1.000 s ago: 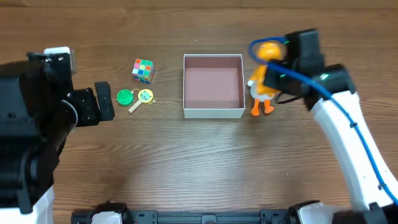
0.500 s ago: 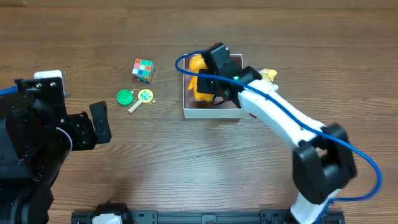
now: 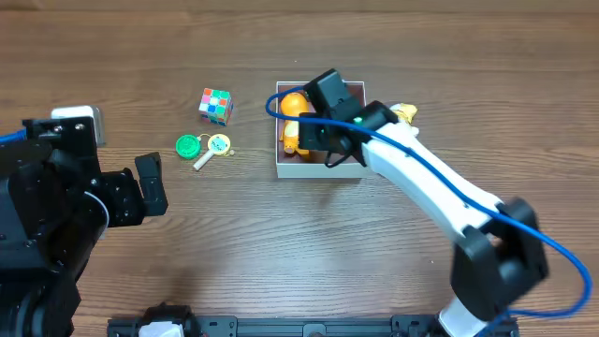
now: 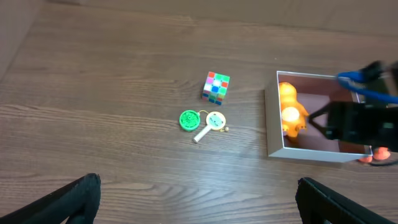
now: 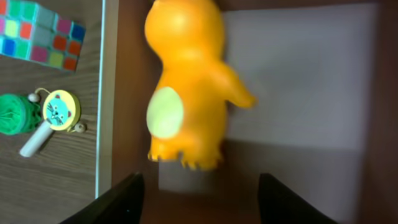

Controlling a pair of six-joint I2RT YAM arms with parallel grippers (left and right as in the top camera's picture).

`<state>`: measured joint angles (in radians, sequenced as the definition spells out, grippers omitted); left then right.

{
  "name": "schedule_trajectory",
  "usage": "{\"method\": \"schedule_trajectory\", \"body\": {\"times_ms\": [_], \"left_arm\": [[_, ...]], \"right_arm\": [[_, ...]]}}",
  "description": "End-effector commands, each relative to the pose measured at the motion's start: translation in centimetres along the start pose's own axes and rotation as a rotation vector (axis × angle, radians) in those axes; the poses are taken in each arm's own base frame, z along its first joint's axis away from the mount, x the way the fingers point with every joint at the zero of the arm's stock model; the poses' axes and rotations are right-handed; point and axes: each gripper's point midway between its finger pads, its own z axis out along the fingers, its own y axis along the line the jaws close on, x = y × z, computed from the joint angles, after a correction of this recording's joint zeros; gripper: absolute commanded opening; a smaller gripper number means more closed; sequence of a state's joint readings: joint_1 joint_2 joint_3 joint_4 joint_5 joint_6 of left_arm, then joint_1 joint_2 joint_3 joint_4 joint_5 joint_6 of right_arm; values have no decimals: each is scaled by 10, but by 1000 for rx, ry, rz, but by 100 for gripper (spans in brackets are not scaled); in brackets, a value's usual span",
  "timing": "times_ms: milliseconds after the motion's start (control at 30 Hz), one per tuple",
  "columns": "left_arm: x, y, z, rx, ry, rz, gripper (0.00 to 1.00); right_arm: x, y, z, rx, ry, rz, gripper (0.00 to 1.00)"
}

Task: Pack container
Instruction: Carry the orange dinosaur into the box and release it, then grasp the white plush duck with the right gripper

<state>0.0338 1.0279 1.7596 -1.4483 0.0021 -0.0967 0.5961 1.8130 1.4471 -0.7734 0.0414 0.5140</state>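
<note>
Though the container point(image 3: 314, 169) was half hidden by the spread right gripper point(image 5: 202, 196), the left gripper point(image 4: 202, 202) was shown spread over the wooden table point(image 3: 281, 253).

The table point(image 3: 281, 243) is brown wood-grain board with a low, even sheen. The box point(image 3: 299, 169) is matt white cardboard, its floor a dull pinkish brown. Inside it, the orange toy point(image 5: 186, 81) looks like smooth, slightly glossy plastic. Left of the box, the cube point(image 3: 215, 105) bears shiny coloured squares. The arm point(image 3: 421, 183) over the box has a smooth white shell.
</note>
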Motion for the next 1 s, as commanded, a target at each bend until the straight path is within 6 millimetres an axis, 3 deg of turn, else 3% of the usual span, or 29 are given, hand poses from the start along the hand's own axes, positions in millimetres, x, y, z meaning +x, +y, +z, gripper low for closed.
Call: {"method": "schedule_trajectory", "body": {"times_ms": [0, 100, 200, 367, 567, 700, 800, 900, 967], "left_arm": [[-4, 3, -5, -15, -20, 1, 100], [-4, 3, -5, -15, -20, 1, 100], [-4, 3, -5, -15, -20, 1, 100], [-4, 3, -5, -15, -20, 1, 100], [-4, 3, -5, -15, -20, 1, 100], [-4, 3, -5, -15, -20, 1, 100], [-4, 3, -5, -15, -20, 1, 100], [-4, 3, -5, -15, -20, 1, 100], [-4, 3, -5, -15, -20, 1, 100]], "right_arm": [[-44, -21, -98, 18, -245, 112, 61], [-59, -59, -154, 29, -348, 194, 62], [-59, -98, -164, 103, -339, 222, 62], [-51, -157, -106, 292, -204, 239, 75], [-37, -205, -19, 397, -18, 301, 79], [-17, -205, 26, 340, 116, 265, 77], [-1, -204, 47, 320, 193, 255, 65], [3, -205, 52, 320, 213, 257, 63], [4, -204, 52, 316, 216, 257, 52]]}}
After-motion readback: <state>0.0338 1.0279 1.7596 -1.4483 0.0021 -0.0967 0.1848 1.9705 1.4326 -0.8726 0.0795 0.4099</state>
